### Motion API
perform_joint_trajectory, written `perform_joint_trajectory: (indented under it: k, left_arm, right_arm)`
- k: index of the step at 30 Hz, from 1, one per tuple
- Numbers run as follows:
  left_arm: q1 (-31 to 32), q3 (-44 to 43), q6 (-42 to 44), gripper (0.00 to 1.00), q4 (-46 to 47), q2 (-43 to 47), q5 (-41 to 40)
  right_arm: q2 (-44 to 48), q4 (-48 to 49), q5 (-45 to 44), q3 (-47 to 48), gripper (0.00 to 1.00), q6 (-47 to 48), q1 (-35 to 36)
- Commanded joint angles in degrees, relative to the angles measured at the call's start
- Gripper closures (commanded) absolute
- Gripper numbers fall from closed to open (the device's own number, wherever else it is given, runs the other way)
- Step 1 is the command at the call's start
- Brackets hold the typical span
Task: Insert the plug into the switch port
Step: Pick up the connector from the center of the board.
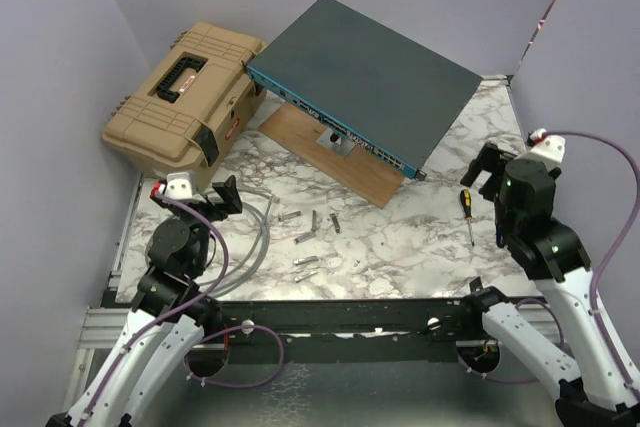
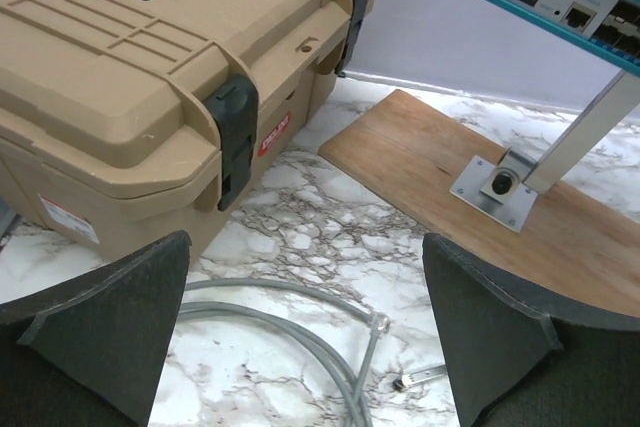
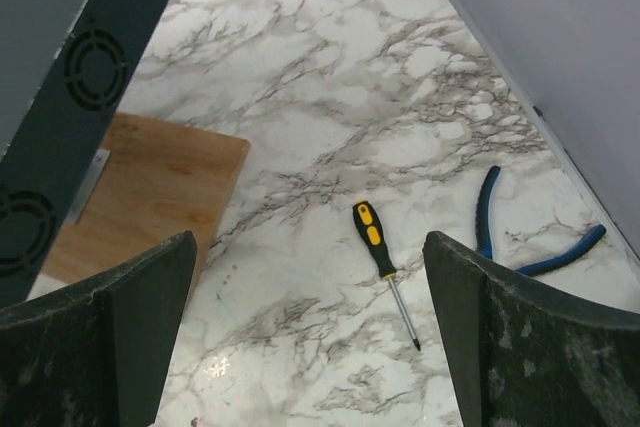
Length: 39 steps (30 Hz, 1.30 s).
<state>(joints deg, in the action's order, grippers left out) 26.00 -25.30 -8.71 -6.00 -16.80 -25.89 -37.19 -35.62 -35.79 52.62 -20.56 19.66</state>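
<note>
Left wrist view finds the plug [image 2: 379,324], likely light, brittle clear plastic on a limp grey cable [image 2: 300,332], lying on the counter [image 1: 400,237] near-left of the switch [image 1: 370,72], between the fingers of the spread, empty left claw [image 2: 304,239]. Better to pinch its stiff body than the cord. The right claw [image 3: 309,237] is spread and empty too, and the red label [image 2: 273,134] on the tan toolbox [image 2: 130,77] is too small to read.

Dark switch [image 1: 365,72] raised, tilted; clear plug [image 2: 379,324] loose on table [image 2: 300,237].

One switch [image 1: 370,72], one toolbox [image 1: 185,92], one board [image 1: 298,133], one screwdriver [image 1: 467,215], one pliers [image 3: 520,232], one cable [image 1: 264,232], perhaps six small metal bits [image 1: 304,238].
</note>
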Motion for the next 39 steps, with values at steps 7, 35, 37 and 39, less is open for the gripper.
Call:
perform_joint_trajectory:
  k: [7, 35, 37, 39]
  left_arm:
    - [0.2, -10.2, -6.2, 0.01, -4.1, -16.4, 11.7]
    - [0.2, -17.1, -10.7, 0.01, -14.5, -40.1, 30.9]
    - [0.2, -17.9, -10.1, 0.04, -14.5, -44.3, 32.4]
    - [0.3, -18.8, -9.0, 0.06, -14.6, -48.2, 33.6]
  right_arm:
    - [-10.8, -10.8, 10.5, 16.0, 0.00, -7.2, -0.1]
    - [-10.2, 3.1, 41.9, 15.2, 0.00, 11.3, -0.1]
    - [-10.2, 4.3, 42.7, 14.3, 0.00, 11.4, -0.1]
    - [-10.2, 5.0, 43.5, 13.8, 0.00, 11.5, -0.1]
